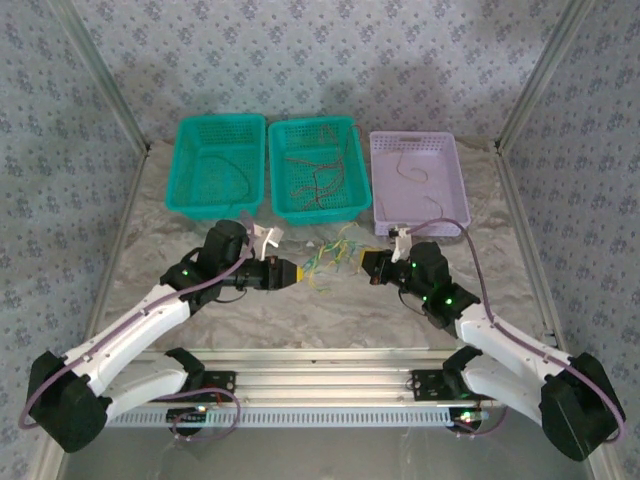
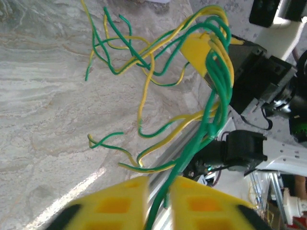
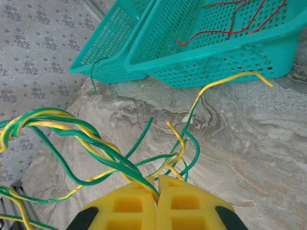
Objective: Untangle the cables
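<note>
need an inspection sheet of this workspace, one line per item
surface: marbled table cover, wrinkled toward the back
job's things: green and yellow cables tangled, stretched between the grippers; red wires in the middle teal basket; left teal basket and lilac basket beside it
clutter: nothing seen
grippers: left gripper and right gripper both shut on the green and yellow cables
cables: purple-grey arm cables run along both arms
surroundings: patterned walls, metal frame posts

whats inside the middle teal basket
Thin red and brown cables lie loose on the floor of the middle teal basket. Its near wall hides the front strip of the floor, and where strands overlap their count cannot be told.
</note>
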Controlling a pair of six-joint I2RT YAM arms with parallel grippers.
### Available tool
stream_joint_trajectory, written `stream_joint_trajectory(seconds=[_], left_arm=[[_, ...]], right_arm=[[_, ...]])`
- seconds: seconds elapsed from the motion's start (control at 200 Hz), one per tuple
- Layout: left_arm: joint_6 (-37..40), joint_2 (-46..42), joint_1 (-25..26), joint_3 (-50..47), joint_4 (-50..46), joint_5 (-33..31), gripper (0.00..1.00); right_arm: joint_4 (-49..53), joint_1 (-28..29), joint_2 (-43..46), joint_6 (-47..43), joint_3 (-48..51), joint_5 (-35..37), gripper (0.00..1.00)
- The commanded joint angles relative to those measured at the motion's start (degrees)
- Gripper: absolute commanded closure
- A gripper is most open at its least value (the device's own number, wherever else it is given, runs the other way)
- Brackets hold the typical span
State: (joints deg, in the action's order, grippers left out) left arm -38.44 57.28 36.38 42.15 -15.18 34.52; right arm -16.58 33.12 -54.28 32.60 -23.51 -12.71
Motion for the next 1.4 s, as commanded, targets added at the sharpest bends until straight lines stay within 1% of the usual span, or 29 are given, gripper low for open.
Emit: stream_joint_trajectory(seconds=[0.0, 0.08, 0.205, 0.415, 0.535, 0.62, 0.754, 0.824, 0.959, 1.049, 1.124, 1.194, 1.259, 1.399], left_arm=[[0.36, -1.58, -0.08, 0.36, 1.41, 0.5, 1.0], [0.54, -2.36, -0.08, 0.84, 0.68, 0.02, 1.0], [1.78, -5.64, -0.43, 2.37, -2.8, -3.65, 1.0], [3.46, -10.75, -4.67, 6.19, -8.65, -6.64, 1.0], [5.68, -11.61, -6.29, 8.67, -12.48, -8.34, 1.0], [6.67, -12.39, -7.51, 10.05, -14.17, -9.58, 1.0], [7.84, -13.66, -10.09, 12.34, -16.21, -9.92, 1.0], [8.76, -13.67, -10.1, 13.59, -17.47, -10.72, 1.0], [9.66, -13.99, -10.19, 15.03, -18.44, -12.18, 1.0], [11.24, -14.29, -10.45, 16.46, -20.28, -13.75, 1.0], [12.05, -14.38, -10.49, 17.62, -21.36, -14.77, 1.0], [11.96, -14.31, -10.52, 17.77, -21.44, -14.81, 1.0], [11.48, -14.43, -10.54, 17.1, -20.91, -14.37, 1.0], [11.63, -14.67, -10.54, 16.38, -20.5, -14.68, 1.0]], right_arm=[[-1.3, 0.01, -0.5, 0.56, -0.35, -1.27, 1.0], [-0.21, -0.06, -1.09, -0.1, -0.64, -1.06, 1.0], [1.28, -0.66, -1.62, -1.21, -0.45, 0.04, 1.0], [2.1, -4.55, -3.38, -0.69, 1.09, -1.49, 1.0], [3.23, -6.39, -4.72, -0.18, 1.04, -2.4, 1.0], [5.95, -7.61, -5.84, -0.11, 0.29, -1.99, 1.0], [7.86, -10.64, -6.95, 0.86, 0.38, -2.92, 1.0], [8.25, -11.79, -7.4, 1.16, 0.51, -3.77, 1.0], [4.94, -12.9, -7.51, 2.0, 1.7, -7.58, 1.0], [7.19, -13.3, -7.33, 0.93, 1.01, -7.76, 1.0], [10.55, -14.72, -7.87, 0.67, 0.19, -6.43, 1.0], [12.2, -16.21, -8.85, 1.02, -0.21, -6.59, 1.0], [10.11, -16.95, -9.26, 1.7, 0.38, -9.52, 1.0], [4.92, -15.95, -7.07, 2.12, 1.5, -14.64, 1.0]])
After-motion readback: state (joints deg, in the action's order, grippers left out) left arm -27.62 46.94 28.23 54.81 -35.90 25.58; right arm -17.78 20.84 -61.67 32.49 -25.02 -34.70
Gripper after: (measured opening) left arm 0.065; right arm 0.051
